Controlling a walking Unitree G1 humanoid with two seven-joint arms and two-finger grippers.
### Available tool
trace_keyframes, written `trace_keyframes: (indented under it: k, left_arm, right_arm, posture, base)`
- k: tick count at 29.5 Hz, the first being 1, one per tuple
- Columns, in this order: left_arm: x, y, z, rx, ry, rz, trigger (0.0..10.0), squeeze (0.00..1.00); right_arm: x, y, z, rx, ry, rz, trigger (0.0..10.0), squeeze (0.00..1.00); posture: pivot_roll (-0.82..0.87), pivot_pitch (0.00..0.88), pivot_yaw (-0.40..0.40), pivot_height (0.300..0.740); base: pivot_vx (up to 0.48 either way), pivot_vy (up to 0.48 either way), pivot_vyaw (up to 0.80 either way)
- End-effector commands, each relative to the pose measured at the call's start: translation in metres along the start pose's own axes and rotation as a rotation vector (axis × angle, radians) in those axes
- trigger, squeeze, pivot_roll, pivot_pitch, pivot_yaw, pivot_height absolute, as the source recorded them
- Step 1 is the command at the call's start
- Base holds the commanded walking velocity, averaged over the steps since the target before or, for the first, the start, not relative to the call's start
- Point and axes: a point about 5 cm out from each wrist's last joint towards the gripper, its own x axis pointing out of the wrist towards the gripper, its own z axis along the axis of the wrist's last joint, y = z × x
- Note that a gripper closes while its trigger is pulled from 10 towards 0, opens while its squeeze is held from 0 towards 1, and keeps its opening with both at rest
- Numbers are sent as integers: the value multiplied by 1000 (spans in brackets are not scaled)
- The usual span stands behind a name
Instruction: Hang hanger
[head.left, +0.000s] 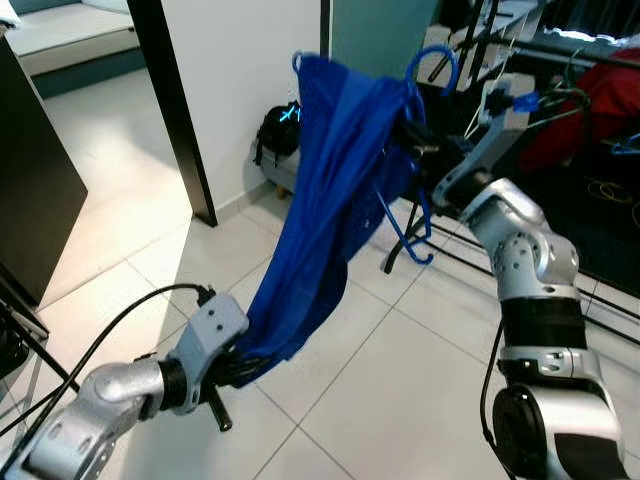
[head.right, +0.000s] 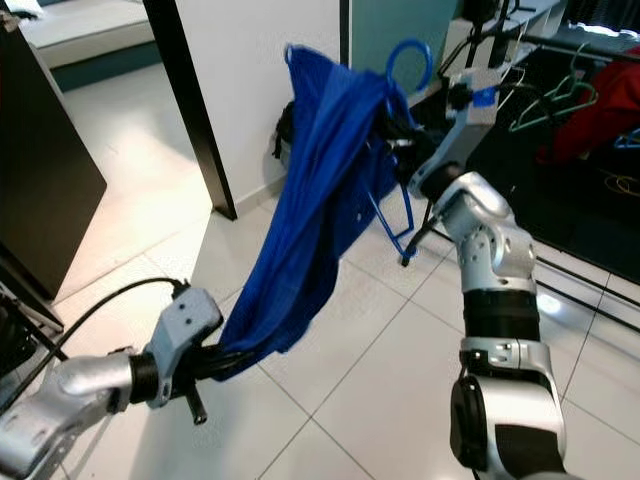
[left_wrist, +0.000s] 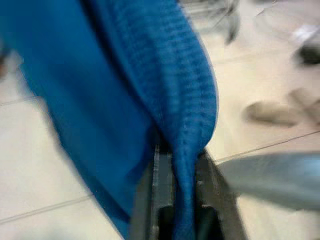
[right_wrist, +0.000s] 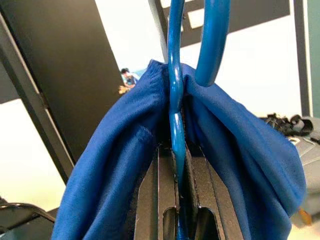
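Glossy plastic hanger (right_wrist: 176, 100), ribbed cloth (left_wrist: 170, 90)

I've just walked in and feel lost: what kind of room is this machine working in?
Probably a room in a home used for clothes. A black garment rack holds empty hangers and a red garment, the floor is white tile, and the machine carries a blue garment on a blue hanger.

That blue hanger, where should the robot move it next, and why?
Probably carry it right toward the rail. The right gripper is shut on the hanger, its hook free; the left gripper pinches the garment's low end; hangers already hang there.
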Motion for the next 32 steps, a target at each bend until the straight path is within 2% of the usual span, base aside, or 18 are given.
trace_keyframes:
  k: [1, 4, 6, 9, 10, 12, 19, 20, 21, 22, 23, 25, 26, 27, 29, 30, 31, 32]
  left_arm:
    - [0, -13, 14, -45, -86, -107, 10000, 1000]
    - [0, -18, 21, -36, -106, -152, 10000, 1000]
    - [-6, -26, 27, -42, -109, -236, 10000, 1000]
    - [-15, -32, 40, -40, -150, -303, 10000, 1000]
    - [-15, -32, 40, -40, -150, -303, 10000, 1000]
    - [-21, -31, 54, -31, -196, -323, 10000, 1000]
    - [-28, -28, 65, 9, -211, -312, 10000, 1000]
    - [-30, -19, 73, 43, -255, -242, 10000, 1000]
    - [-30, -19, 73, 43, -255, -242, 10000, 1000]
    - [-33, 4, 88, 69, -365, -73, 10000, 1000]
    - [-33, 4, 88, 69, -365, -73, 10000, 1000]
    - [-41, 30, 109, 59, -543, 122, 10000, 1000]
    - [-41, 30, 109, 59, -543, 122, 10000, 1000]
    - [-48, 38, 119, 29, -642, 169, 10000, 0]
    - [-48, 38, 119, 29, -642, 169, 10000, 0]
    - [-55, 43, 129, -12, -749, 194, 10000, 0]
    - [-55, 43, 129, -12, -749, 194, 10000, 0]
    - [-60, 48, 136, -51, -841, 213, 10000, 0]
  right_arm:
    - [3, 10, 6, -2, -37, 53, 10000, 0]
    - [3, 11, 5, -7, -36, 65, 10000, 0]
    - [3, 13, 6, -8, -38, 78, 10000, 0]
    - [2, 15, 7, -7, -42, 108, 10000, 0]
    - [2, 15, 7, -7, -42, 108, 10000, 0]
    - [-1, 16, 9, -12, -46, 136, 10000, 0]
    - [-4, 14, 11, -23, -48, 145, 10000, 0]
    - [-6, 11, 12, -25, -50, 160, 10000, 0]
    - [-6, 11, 12, -25, -50, 160, 10000, 0]
    - [-16, 10, 13, -1, -49, 251, 10000, 0]
    - [-16, 10, 13, -1, -49, 251, 10000, 0]
    - [-33, 12, 14, 39, -50, 402, 10000, 0]
    - [-33, 12, 14, 39, -50, 402, 10000, 0]
    - [-45, 14, 16, 75, -53, 484, 10000, 0]
    - [-45, 14, 16, 75, -53, 484, 10000, 0]
    - [-56, 14, 21, 122, -69, 547, 10000, 0]
    - [-56, 14, 21, 122, -69, 547, 10000, 0]
    - [-67, 14, 26, 159, -83, 608, 10000, 0]
  posture:
    - [3, 75, 7, 740]
    - [4, 75, 6, 740]
    - [1, 75, 6, 740]
    - [2, 73, 4, 740]
    - [2, 73, 4, 740]
    - [3, 74, 4, 740]
    - [5, 74, 4, 740]
    - [9, 75, 2, 740]
    - [9, 75, 2, 740]
    - [10, 76, -1, 740]
    - [10, 76, -1, 740]
    - [8, 76, -2, 740]
    - [8, 76, -2, 740]
    - [6, 77, -2, 740]
    - [6, 77, -2, 740]
    - [2, 78, -1, 740]
    - [2, 78, -1, 740]
    - [2, 78, -1, 740]
  base:
    - [0, 0, 0]
    - [0, 0, 0]
    - [0, 0, 0]
    - [0, 0, 0]
    - [0, 0, 0]
    - [0, 0, 0]
    - [0, 0, 0]
    - [0, 0, 0]
    - [0, 0, 0]
    - [0, 0, 0]
    - [0, 0, 0]
    - [0, 0, 0]
    - [0, 0, 0]
    - [0, 0, 0]
    - [0, 0, 0]
    - [0, 0, 0]
    - [0, 0, 0]
    - [0, 0, 0]
